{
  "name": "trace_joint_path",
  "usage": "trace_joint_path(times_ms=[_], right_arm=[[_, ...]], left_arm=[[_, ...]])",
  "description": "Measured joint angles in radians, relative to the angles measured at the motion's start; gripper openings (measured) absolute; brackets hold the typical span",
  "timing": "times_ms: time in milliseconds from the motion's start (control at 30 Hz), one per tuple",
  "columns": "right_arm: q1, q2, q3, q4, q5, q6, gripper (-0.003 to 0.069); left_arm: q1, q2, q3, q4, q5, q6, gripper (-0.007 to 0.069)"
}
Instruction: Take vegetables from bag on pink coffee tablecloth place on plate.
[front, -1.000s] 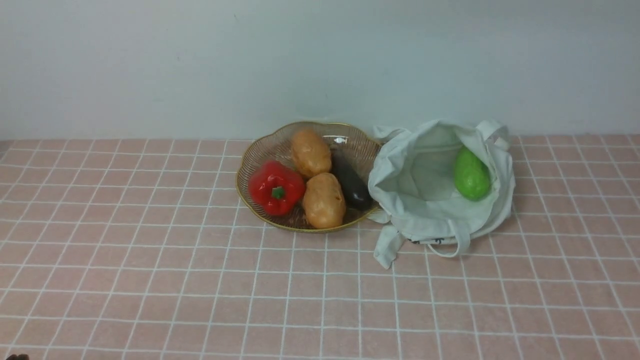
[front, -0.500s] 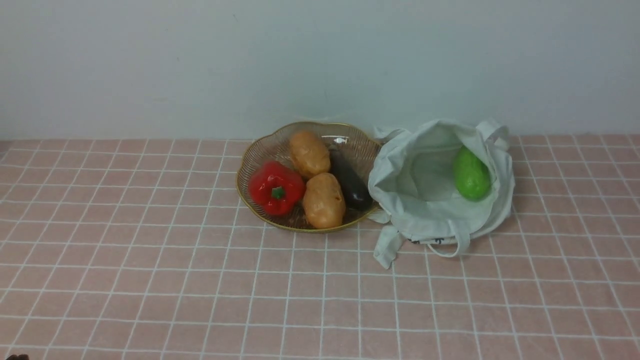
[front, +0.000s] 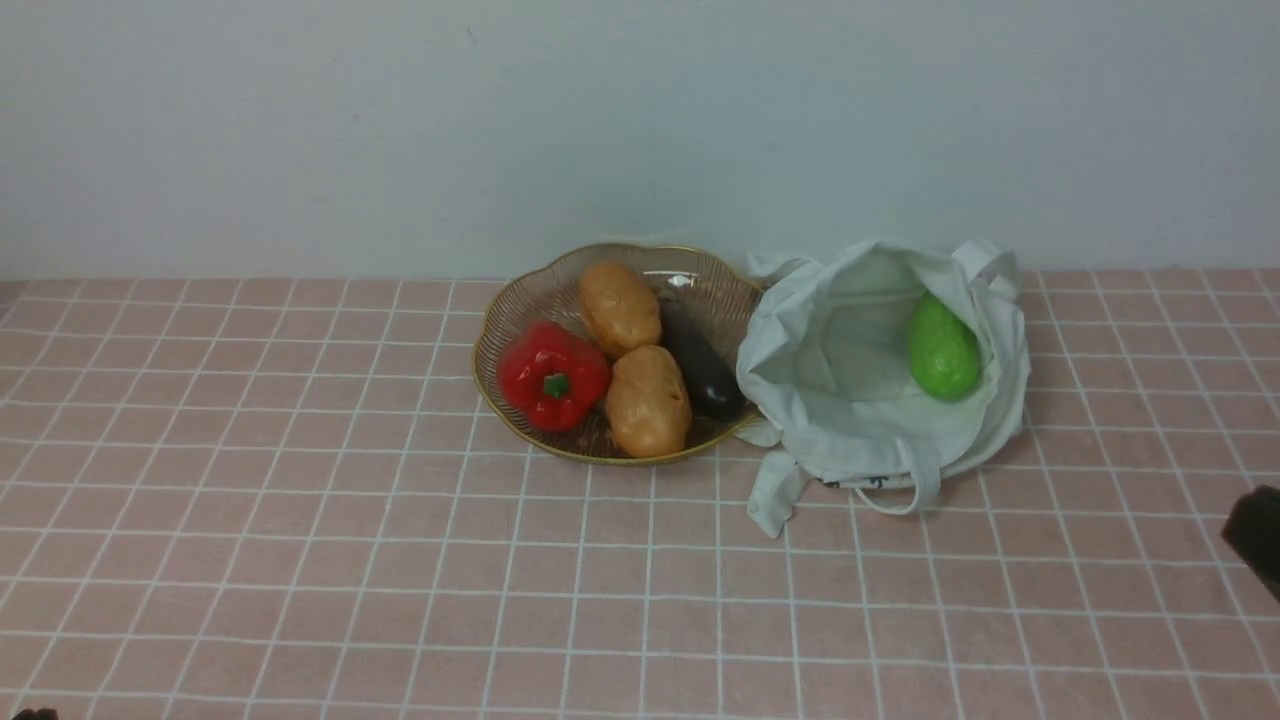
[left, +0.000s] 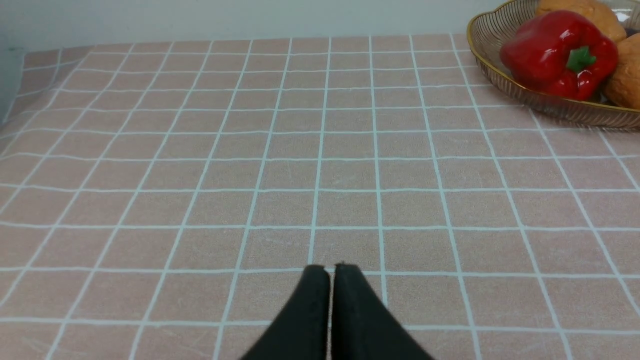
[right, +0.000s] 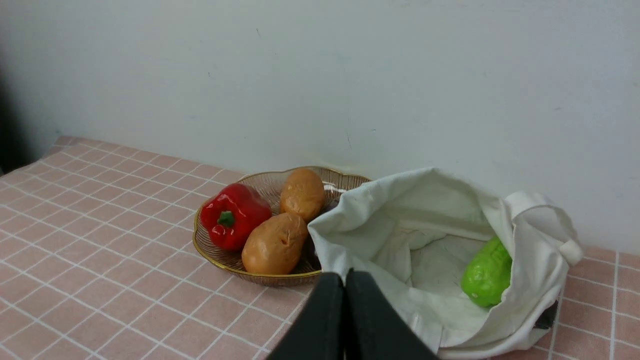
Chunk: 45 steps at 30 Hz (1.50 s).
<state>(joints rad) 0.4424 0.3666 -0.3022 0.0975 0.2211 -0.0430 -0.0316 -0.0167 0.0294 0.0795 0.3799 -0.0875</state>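
Note:
Two orange-brown potatoes (front: 648, 400) (front: 620, 306) lie on the ribbed glass plate (front: 520, 300) with a red bell pepper (front: 552, 375) and a dark eggplant (front: 702, 372). The off-white bag (front: 850, 430) lies open to the plate's right on the pink tablecloth (front: 300, 560), with a green vegetable (front: 942, 349) inside. My right gripper (right: 344, 273) is shut and empty, near the bag's front; it shows at the front view's right edge (front: 1262, 535). My left gripper (left: 329, 268) is shut and empty, low over the cloth, far from the plate (left: 550, 102).
A pale wall runs behind the table. The bag's strap handles (front: 905, 490) trail toward me on the cloth. The tablecloth's left edge (left: 15, 95) shows in the left wrist view.
My right arm has come into the front view at the right edge. The vegetables, plate and bag have not moved.

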Motion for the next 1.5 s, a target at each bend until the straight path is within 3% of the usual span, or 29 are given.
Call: trace_joint_path(times_ms=[567,767,867,1100,1500], right_arm=[[-0.008,-0.014,0.022,-0.018,0.005,-0.007,-0.0015],[-0.101,-0.159,0.154,-0.097,0.019,0.003,-0.0015],[-0.193,-0.272,0.24,-0.112,0.025,0.015,-0.0015],[-0.388,-0.378,0.33,-0.037,0.061,0.025,-0.0015],[-0.422,-0.378,0.328,-0.034,0.139,0.025,-0.0015]], left_arm=[[0.0,0.0,0.0,0.0,0.0,0.0,-0.0004],[0.0,0.0,0.0,0.0,0.0,0.0,-0.0004],[0.0,0.0,0.0,0.0,0.0,0.0,-0.0004],[0.0,0.0,0.0,0.0,0.0,0.0,-0.0004],[0.0,0.0,0.0,0.0,0.0,0.0,-0.0004]])
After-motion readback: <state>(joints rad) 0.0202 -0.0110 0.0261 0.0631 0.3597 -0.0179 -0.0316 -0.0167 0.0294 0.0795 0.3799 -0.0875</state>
